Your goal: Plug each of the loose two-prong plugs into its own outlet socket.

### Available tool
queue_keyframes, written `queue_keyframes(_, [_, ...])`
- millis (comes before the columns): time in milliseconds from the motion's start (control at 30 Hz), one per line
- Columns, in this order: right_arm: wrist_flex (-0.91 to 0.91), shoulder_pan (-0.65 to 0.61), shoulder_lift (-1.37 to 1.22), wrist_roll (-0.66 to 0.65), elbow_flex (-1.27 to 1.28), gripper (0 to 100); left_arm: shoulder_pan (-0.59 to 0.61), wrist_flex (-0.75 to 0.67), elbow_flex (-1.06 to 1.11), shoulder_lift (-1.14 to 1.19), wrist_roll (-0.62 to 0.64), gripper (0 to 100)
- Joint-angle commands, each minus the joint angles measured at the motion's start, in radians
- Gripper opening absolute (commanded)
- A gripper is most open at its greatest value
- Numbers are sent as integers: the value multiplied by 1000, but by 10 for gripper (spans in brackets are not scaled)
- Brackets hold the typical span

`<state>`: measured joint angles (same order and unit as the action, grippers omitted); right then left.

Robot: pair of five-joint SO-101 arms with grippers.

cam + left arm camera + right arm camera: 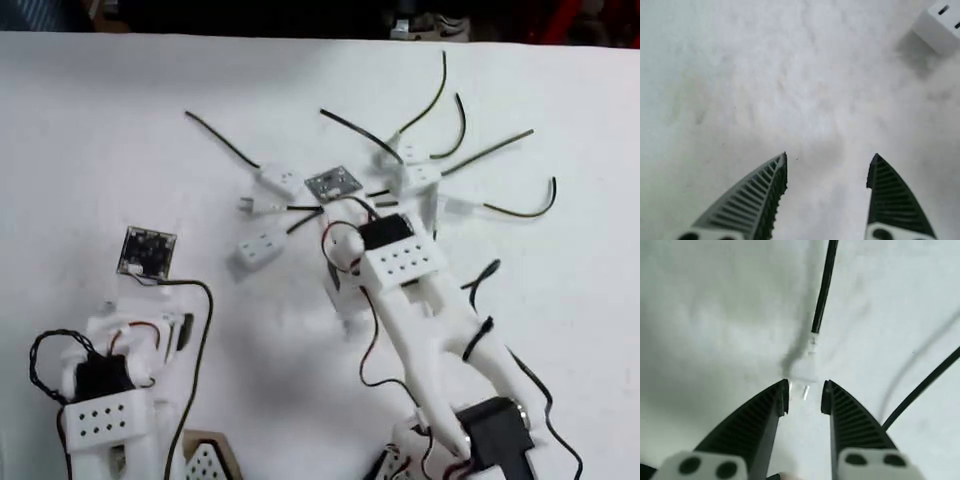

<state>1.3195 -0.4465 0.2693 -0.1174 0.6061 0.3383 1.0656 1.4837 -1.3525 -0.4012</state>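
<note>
Two claws of mine hang over a white table (790, 75). My left claw (827, 160) gapes wide above bare surface, with a white socket block (940, 25) well ahead. My right claw (805, 390) is narrowly parted. A white plug (805, 371) lies just past its tips, prongs pointing back between them, black cord (822, 290) trailing away.

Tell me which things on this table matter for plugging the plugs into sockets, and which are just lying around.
Part of the job: loose plug; corded plug at the right hand's tips; outlet block; second outlet block.

On my own wrists, not lying about: black square board; silver square board.
</note>
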Motion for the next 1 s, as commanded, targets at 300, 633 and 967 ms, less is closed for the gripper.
queue_keyframes(300, [-22,-85,42,-2,80,172,12,3,-5,-21,-14,256])
queue_keyframes(633, [-120,5,33,95,87,173,12,3,-5,-21,-14,256])
queue_keyframes(967, [-162,36,31,98,158,173,12,3,-5,-21,-14,256])
